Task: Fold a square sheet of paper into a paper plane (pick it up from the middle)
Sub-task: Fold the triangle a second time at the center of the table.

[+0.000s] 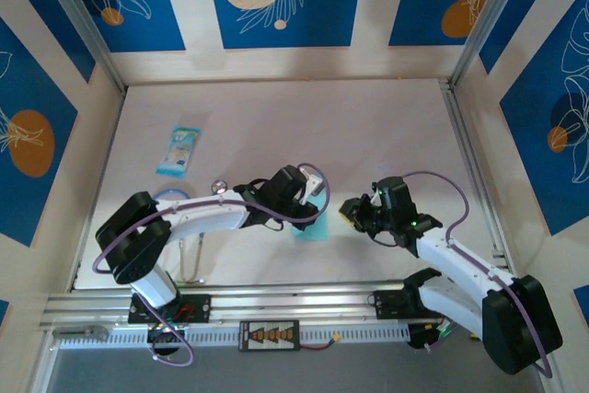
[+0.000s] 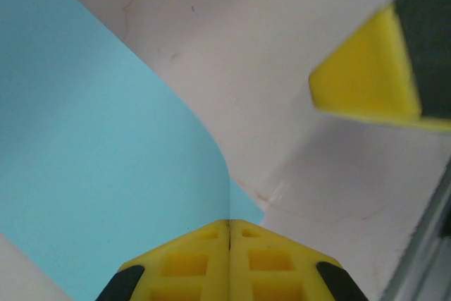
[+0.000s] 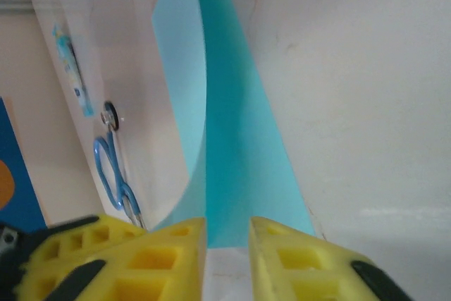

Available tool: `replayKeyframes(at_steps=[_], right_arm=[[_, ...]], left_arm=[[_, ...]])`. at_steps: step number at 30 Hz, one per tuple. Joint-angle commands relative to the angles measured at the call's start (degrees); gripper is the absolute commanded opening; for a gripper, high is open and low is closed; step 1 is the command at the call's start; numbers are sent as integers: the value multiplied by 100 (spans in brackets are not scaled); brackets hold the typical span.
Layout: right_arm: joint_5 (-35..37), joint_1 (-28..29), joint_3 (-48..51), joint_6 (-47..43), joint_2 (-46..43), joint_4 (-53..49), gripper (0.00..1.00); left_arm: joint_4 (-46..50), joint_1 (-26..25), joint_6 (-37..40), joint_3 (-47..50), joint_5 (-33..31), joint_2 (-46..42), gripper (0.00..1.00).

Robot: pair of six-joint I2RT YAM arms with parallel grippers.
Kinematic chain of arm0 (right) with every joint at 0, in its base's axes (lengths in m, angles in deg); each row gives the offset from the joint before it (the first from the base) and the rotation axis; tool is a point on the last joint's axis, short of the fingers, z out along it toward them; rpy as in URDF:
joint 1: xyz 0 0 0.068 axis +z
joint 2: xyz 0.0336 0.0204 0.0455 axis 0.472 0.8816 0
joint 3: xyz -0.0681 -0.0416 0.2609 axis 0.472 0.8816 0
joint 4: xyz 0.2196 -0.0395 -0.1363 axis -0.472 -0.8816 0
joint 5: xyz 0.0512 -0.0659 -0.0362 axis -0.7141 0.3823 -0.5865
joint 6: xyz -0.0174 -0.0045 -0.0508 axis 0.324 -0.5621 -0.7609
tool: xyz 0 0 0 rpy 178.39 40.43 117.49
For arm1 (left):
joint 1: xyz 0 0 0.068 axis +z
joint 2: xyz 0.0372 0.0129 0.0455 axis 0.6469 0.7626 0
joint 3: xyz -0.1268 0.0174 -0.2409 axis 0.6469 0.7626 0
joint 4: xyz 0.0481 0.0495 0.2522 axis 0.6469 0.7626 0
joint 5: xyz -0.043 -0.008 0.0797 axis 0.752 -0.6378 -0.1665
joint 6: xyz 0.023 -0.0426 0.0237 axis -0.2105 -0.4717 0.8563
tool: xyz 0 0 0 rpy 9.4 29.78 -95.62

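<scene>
Where paper [image 1: 311,230] sits: middle of table [image 1: 368,117], between both arms, curled upward.
Left gripper [image 2: 229,241]: fingers pressed together, pinching paper's edge.
Right gripper [image 3: 227,239]: fingers slightly apart, at paper's near edge; contact unclear.

White arms [image 1: 207,213], purple cables [image 1: 440,173], seemingly black-trimmed yellow pincers [image 2: 229,227] [image 3: 227,225].

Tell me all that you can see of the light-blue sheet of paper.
The light-blue sheet of paper is thin, plain and matte. It is not flat: one part is bent up in a smooth curve, the rest lies on the pale table. The left hand is shut on its edge. The right hand, open, faces its near edge.
</scene>
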Motion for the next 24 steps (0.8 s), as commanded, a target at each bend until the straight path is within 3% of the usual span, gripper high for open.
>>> replayKeyframes(at_steps=[1, 7, 17, 24], right_arm=[[-301, 255, 13, -134, 59, 40, 16], [-306, 706, -204, -91, 824, 262, 5], [-186, 1012, -453, 54, 1845, 848, 4], [-1, 1020, -608, -66, 2368, 658, 1]], left_arm=[[-381, 135, -558, 55, 636, 129, 0], [-495, 157, -810, 74, 720, 278, 0], [-486, 157, -886, 92, 697, 327, 0], [-470, 165, -912, 121, 631, 330, 0]])
